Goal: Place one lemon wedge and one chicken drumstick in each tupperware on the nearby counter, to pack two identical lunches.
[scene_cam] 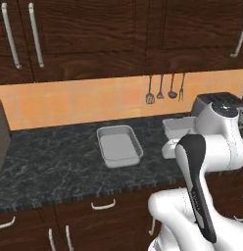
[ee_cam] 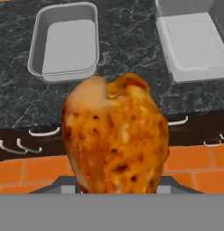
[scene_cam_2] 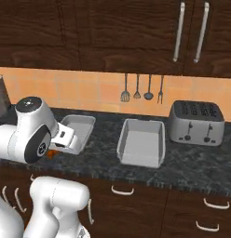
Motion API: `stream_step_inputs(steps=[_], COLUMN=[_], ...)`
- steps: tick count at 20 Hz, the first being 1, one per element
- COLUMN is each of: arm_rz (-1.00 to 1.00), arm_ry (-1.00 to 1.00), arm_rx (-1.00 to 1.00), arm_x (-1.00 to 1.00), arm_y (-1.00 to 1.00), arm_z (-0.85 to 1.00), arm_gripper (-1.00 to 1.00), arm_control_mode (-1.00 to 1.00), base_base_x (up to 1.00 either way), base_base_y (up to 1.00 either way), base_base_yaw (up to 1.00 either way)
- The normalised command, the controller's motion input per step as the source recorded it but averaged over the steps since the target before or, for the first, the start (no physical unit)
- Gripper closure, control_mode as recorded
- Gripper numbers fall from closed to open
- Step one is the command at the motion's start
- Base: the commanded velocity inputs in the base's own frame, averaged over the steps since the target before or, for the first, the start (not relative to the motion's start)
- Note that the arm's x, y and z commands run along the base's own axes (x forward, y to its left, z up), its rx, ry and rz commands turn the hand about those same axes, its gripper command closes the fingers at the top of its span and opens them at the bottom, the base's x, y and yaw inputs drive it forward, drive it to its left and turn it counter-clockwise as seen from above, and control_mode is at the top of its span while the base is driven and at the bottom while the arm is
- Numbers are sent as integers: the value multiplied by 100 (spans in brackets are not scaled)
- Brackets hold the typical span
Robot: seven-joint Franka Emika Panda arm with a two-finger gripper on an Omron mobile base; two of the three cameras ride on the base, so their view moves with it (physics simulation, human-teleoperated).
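The robot's gripper is closed on a glossy orange-brown chicken drumstick, fat end up, out past the front edge of the dark speckled stone counter, over the orange floor tiles. Two shallow light-grey tupperware boxes sit on the counter, well apart. One is near the middle. The other is closer to the silver toaster by the back wall.

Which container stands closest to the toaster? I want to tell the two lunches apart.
The right-hand container, lying just left of the silver toaster on the counter. The other container sits farther left, away from the toaster.
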Motion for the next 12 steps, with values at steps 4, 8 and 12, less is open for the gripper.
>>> stream_step_inputs(steps=[4,8,12], arm_rz=[0,0,0], arm_ry=[0,0,0], arm_rx=[0,0,0], arm_x=[0,0,0], arm_y=[0,0,0], arm_z=[0,0,0], arm_gripper=[100,100,100], arm_control_mode=[100,100,100], base_base_x=[55,43,50], base_base_y=[88,-3,-2], base_base_yaw=[18,0,0])
